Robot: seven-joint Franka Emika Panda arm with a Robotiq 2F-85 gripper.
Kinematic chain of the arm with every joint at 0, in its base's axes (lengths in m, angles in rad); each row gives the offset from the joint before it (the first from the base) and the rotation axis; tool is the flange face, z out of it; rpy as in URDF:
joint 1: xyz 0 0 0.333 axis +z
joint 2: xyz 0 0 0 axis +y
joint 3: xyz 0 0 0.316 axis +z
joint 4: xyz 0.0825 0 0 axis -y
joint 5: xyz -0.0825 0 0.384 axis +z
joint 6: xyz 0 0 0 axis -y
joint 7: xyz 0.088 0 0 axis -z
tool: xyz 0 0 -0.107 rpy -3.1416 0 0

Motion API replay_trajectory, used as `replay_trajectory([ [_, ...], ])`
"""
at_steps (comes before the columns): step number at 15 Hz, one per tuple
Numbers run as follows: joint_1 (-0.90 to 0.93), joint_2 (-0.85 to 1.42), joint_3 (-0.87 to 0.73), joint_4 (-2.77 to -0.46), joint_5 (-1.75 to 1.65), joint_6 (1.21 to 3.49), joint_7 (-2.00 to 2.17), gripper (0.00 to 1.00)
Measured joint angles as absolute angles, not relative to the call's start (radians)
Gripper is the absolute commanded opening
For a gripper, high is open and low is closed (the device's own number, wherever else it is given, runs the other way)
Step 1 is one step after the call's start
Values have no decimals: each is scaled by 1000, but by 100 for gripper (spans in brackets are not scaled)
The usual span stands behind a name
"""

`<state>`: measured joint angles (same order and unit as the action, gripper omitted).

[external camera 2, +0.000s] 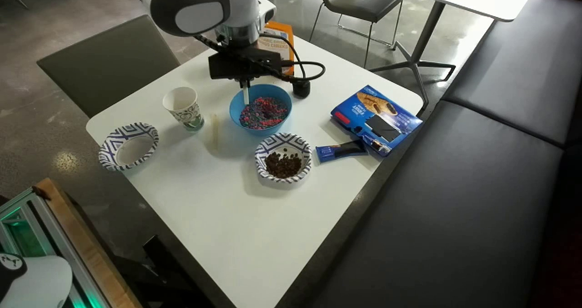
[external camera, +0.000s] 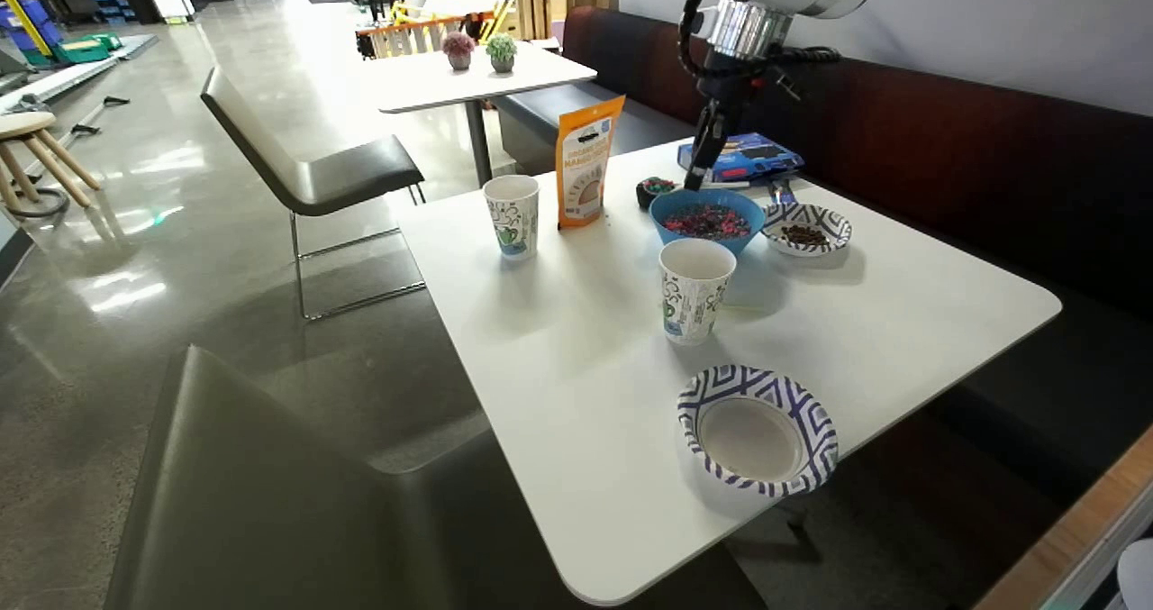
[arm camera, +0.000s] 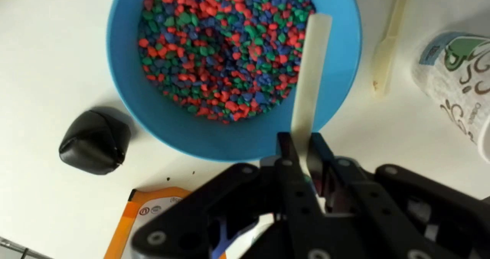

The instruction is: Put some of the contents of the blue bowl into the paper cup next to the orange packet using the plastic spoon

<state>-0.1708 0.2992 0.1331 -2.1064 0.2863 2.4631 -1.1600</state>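
Hand (arm camera: 300, 138) is gripping plastic spoon (arm camera: 310, 75) above blue bowl (arm camera: 229, 140), presumably for scooping. Paper cup (external camera: 513, 220) is standing beside orange packet (external camera: 584, 170), likely for filling.

In the wrist view, the blue bowl (arm camera: 206, 136) looks like smooth, faintly shiny plastic, its gravel (arm camera: 226, 56) rough and matt; the pale strip (arm camera: 309, 79) over its four o'clock side is smooth and matt, the black lump (arm camera: 95, 142) at eight o'clock glossy. In an exterior view, the paper cup (external camera: 512, 218) looks matt, the floor (external camera: 117, 322) polished.
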Motion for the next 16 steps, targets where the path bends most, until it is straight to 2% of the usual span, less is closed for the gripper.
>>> replay_trajectory([
  [7,-53,265,136,-2046,194,2344,-1017,4],
  [16,24,347,152,-1777,171,2145,-916,4],
])
